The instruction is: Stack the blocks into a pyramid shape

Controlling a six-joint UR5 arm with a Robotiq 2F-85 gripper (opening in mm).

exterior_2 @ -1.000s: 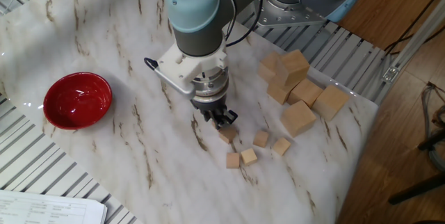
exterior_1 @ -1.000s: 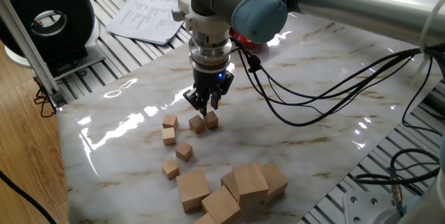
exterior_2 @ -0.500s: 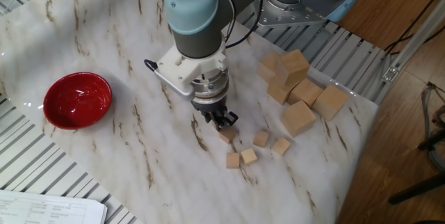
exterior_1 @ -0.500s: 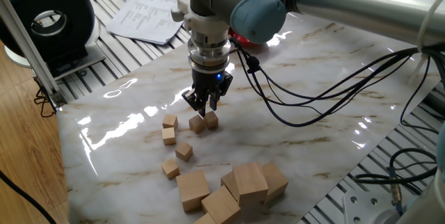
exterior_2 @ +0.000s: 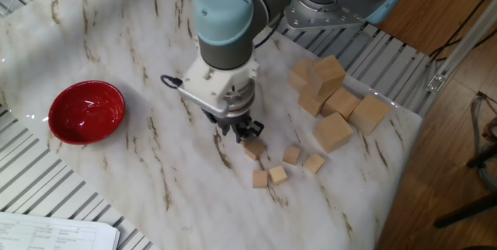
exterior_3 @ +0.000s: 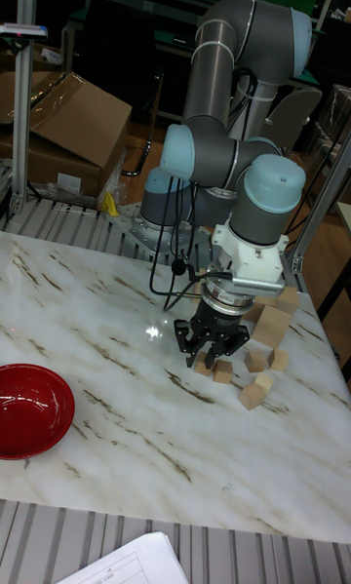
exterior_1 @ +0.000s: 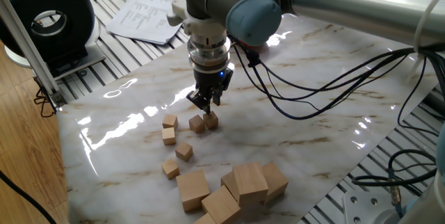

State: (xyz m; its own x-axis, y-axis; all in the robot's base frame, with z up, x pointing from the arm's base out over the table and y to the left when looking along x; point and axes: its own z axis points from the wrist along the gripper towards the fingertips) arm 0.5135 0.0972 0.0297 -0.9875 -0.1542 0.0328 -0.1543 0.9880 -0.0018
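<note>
Gripper (exterior_1: 206, 104) fingers are seen pointing down over the marble table (exterior_1: 313, 123), just above two small blocks that lie touching each other (exterior_1: 197, 124) (exterior_1: 211, 120). The dark fingers are partly open, with a gap between the tips, and no block is seen between them. In the other fixed view the gripper (exterior_2: 242, 131) is placed directly over one small block (exterior_2: 253, 150), and whether the tips touch it cannot be told. In the tall fixed view the fingers (exterior_3: 196, 348) look somewhat spread around the tops of two small blocks (exterior_3: 223, 370), so the exact opening is not clear.

Four other small blocks are scattered on the table near this pair: one (exterior_1: 170, 121) to the left, one (exterior_1: 169, 136) just below it, one (exterior_1: 183, 152) further toward the camera, and one (exterior_1: 171, 168) closest to the big cubes. All small blocks are lying flat on the table and none is stacked.

A group of large wooden cubes (exterior_1: 249, 182) is seen at the near edge of the table, some of them resting on others. A red bowl (exterior_2: 86, 111) is placed well apart from the blocks, on the other side of the arm. Printed papers (exterior_1: 148, 12) are lying beyond the table edge.
</note>
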